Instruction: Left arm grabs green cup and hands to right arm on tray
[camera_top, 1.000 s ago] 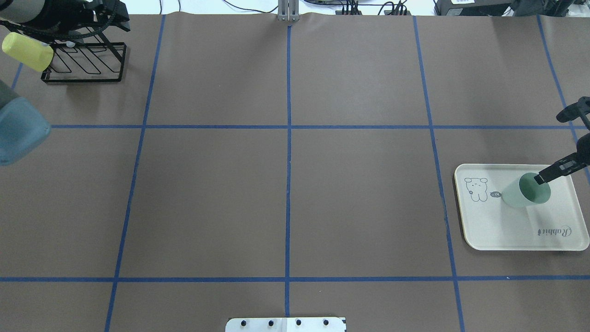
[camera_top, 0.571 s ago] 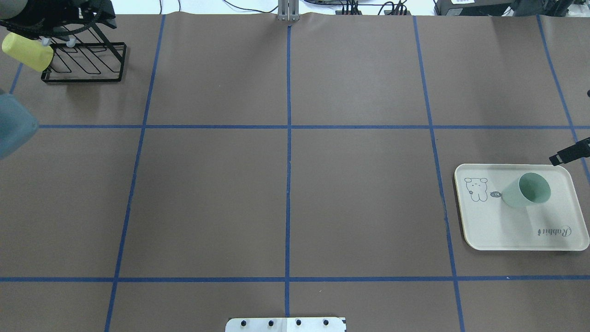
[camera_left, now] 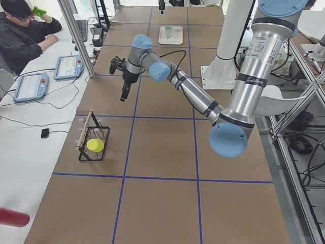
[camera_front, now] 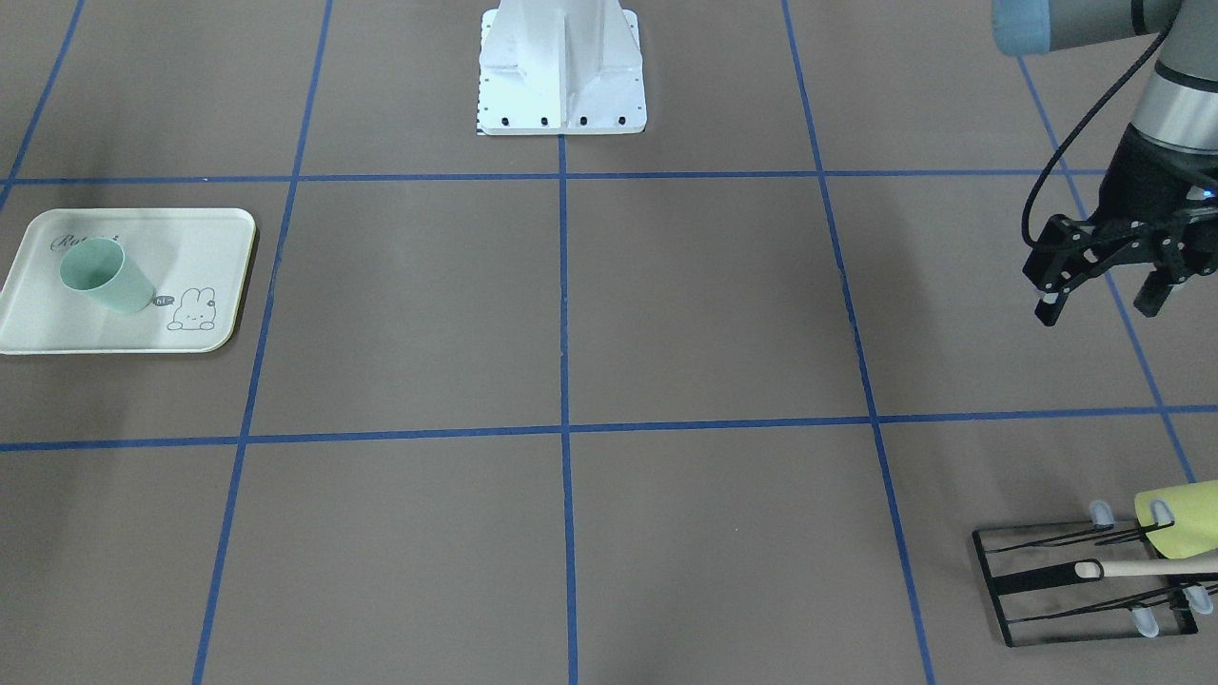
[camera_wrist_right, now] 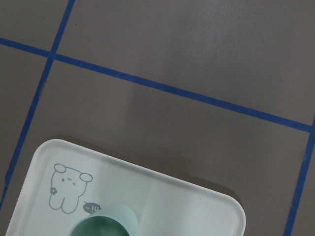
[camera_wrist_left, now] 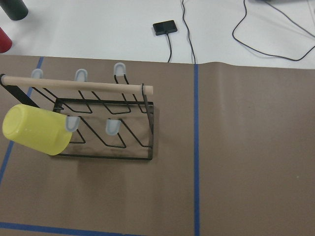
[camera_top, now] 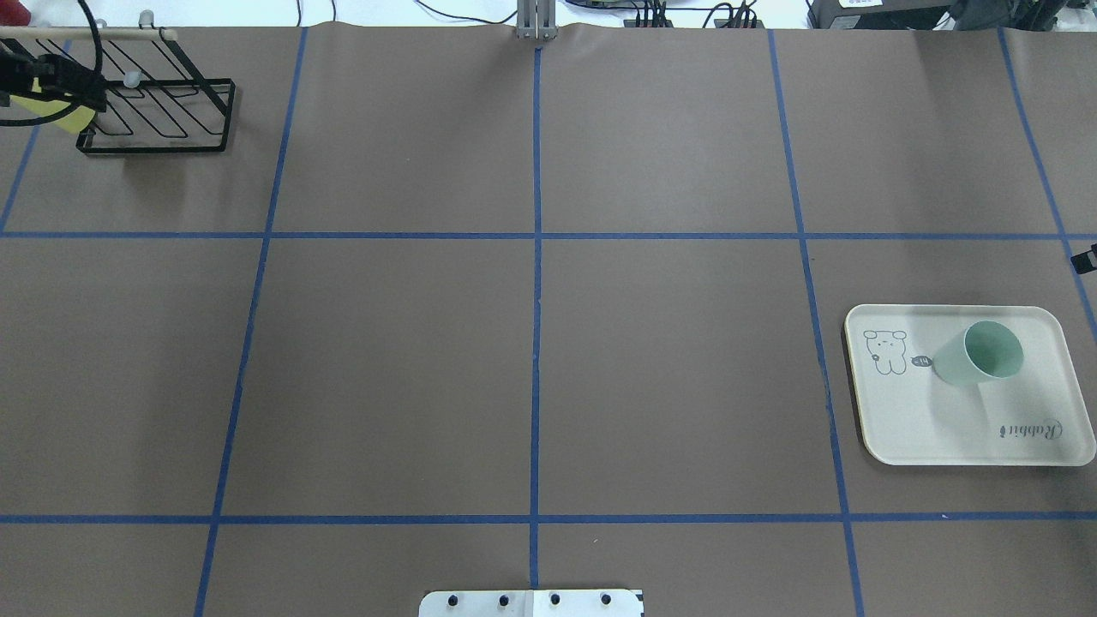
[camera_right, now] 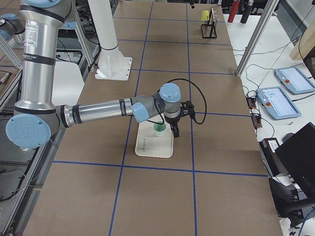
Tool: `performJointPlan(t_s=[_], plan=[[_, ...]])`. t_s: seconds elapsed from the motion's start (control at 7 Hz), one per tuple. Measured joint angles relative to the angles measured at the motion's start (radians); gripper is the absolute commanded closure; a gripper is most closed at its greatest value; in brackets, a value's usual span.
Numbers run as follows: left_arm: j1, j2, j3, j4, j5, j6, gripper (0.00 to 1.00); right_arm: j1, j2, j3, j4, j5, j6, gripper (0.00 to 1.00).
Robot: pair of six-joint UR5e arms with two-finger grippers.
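Observation:
The pale mint-green cup (camera_top: 981, 356) stands upright on the cream tray (camera_top: 934, 428) at the table's right side. It also shows in the front-facing view (camera_front: 103, 276) on the tray (camera_front: 190, 238), and at the bottom of the right wrist view (camera_wrist_right: 101, 227). Of my right gripper, only a black tip (camera_top: 1087, 257) shows at the overhead view's right edge, clear of the cup. It is open. My left gripper (camera_front: 1096, 303) hangs open and empty above the table, between the robot's side and the rack.
A black wire rack (camera_top: 171, 116) with a wooden rod stands at the far left corner. A yellow-green cup (camera_wrist_left: 37, 130) hangs on it. The robot's white base (camera_front: 561, 67) is at mid table edge. An operator (camera_left: 25, 30) sits beyond the far edge.
My right gripper has drawn one finger out of the green cup and moved right, almost out of the overhead view. The cup stays on the tray. My left arm has moved mostly out of the overhead view's left side, with the gripper still showing.

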Motion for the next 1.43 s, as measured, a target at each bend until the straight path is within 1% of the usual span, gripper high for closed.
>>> performJointPlan(t_s=[0.29, 0.43, 0.57, 0.86, 1.29, 1.43], plan=[[-0.096, 0.103, -0.003, -0.005, -0.121, 0.183, 0.00, 0.040, 0.006, -0.041, 0.002, 0.006, -0.002, 0.00], [-0.146, 0.162, -0.001, -0.011, -0.160, 0.256, 0.00, 0.053, 0.009, -0.048, 0.002, 0.007, -0.001, 0.00], [-0.191, 0.197, 0.008, -0.015, -0.180, 0.297, 0.00, 0.061, 0.011, -0.053, 0.002, 0.005, 0.000, 0.00], [-0.252, 0.218, 0.041, -0.030, -0.241, 0.325, 0.00, 0.071, 0.007, -0.061, 0.003, 0.003, 0.000, 0.00], [-0.269, 0.252, 0.115, -0.045, -0.261, 0.336, 0.00, 0.123, 0.006, -0.077, -0.007, 0.014, -0.013, 0.00], [-0.270, 0.270, 0.134, -0.043, -0.262, 0.350, 0.00, 0.141, 0.009, -0.093, -0.022, 0.018, -0.046, 0.00]])
